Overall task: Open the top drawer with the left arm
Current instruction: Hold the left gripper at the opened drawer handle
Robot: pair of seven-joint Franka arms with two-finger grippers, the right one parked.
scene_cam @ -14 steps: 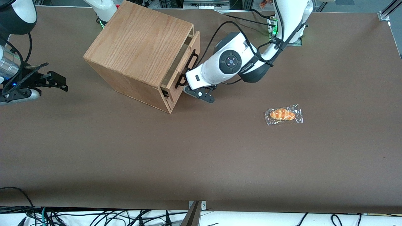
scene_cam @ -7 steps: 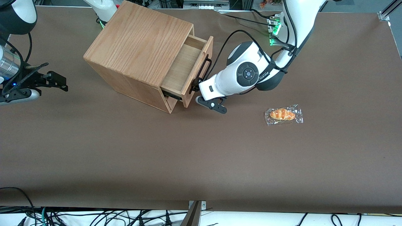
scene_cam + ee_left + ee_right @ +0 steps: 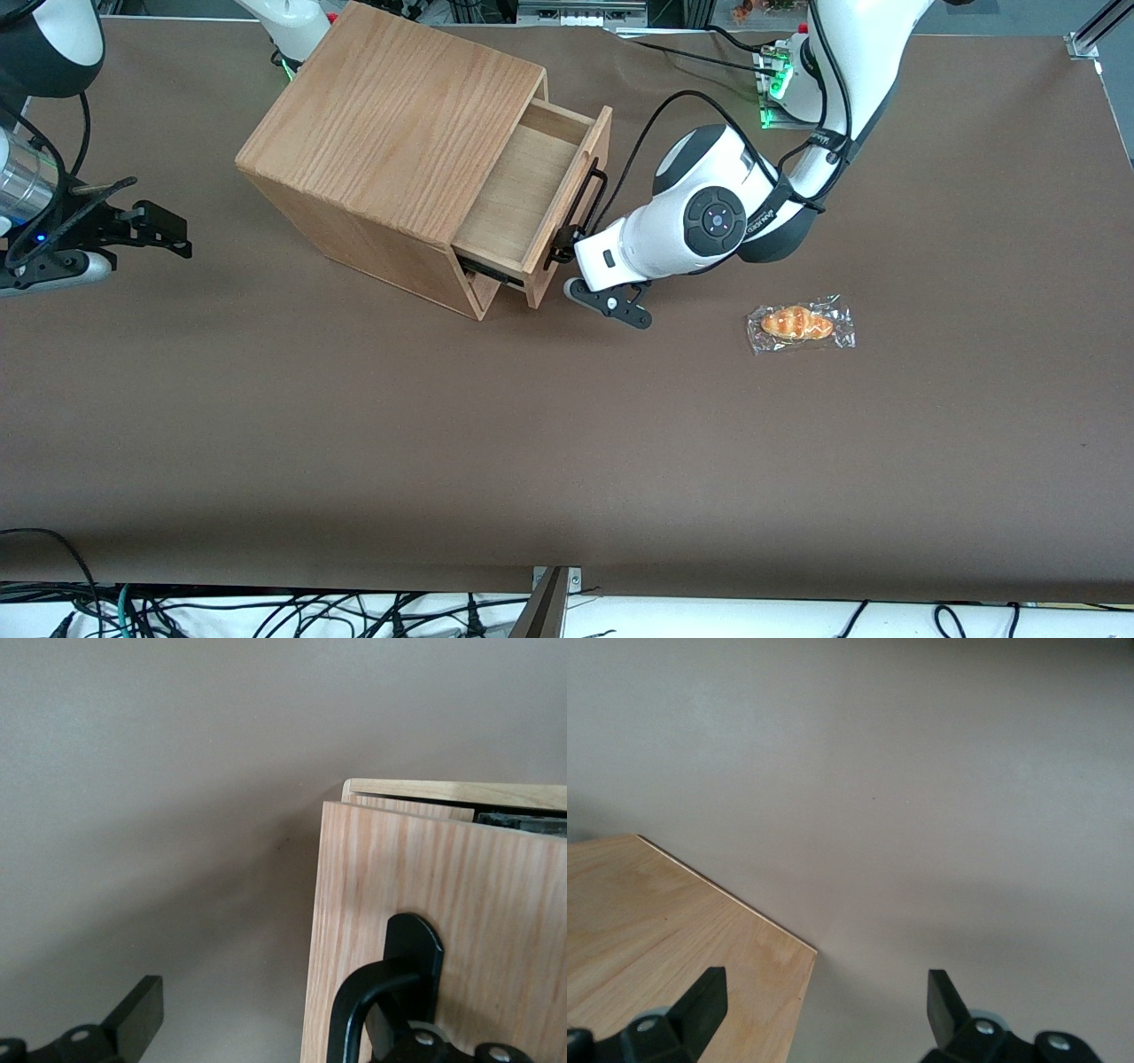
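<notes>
The oak cabinet point(image 3: 390, 133) stands on the brown table toward the parked arm's end. Its top drawer point(image 3: 523, 199) is pulled well out, and the bare wooden inside shows. The black bar handle point(image 3: 582, 206) runs along the drawer front point(image 3: 416, 868). My left arm point(image 3: 700, 221) reaches in low in front of the drawer. Its gripper point(image 3: 565, 270) is at the end of the handle point(image 3: 372, 992) nearer the front camera. The gripper point(image 3: 266, 1014) is open: one finger point(image 3: 403, 1032) is hooked inside the handle's bend, the other finger point(image 3: 133, 1014) hangs over the table beside the drawer's edge.
A wrapped bread roll point(image 3: 800, 324) lies on the table toward the working arm's end, nearer the front camera than my arm. A black cable point(image 3: 656, 115) loops from the arm above the table. The cabinet's top point(image 3: 656, 921) shows in the right wrist view.
The top drawer went from a narrow gap to wide open. My left arm and gripper moved away from the cabinet with the handle, most of it in the first half second.
</notes>
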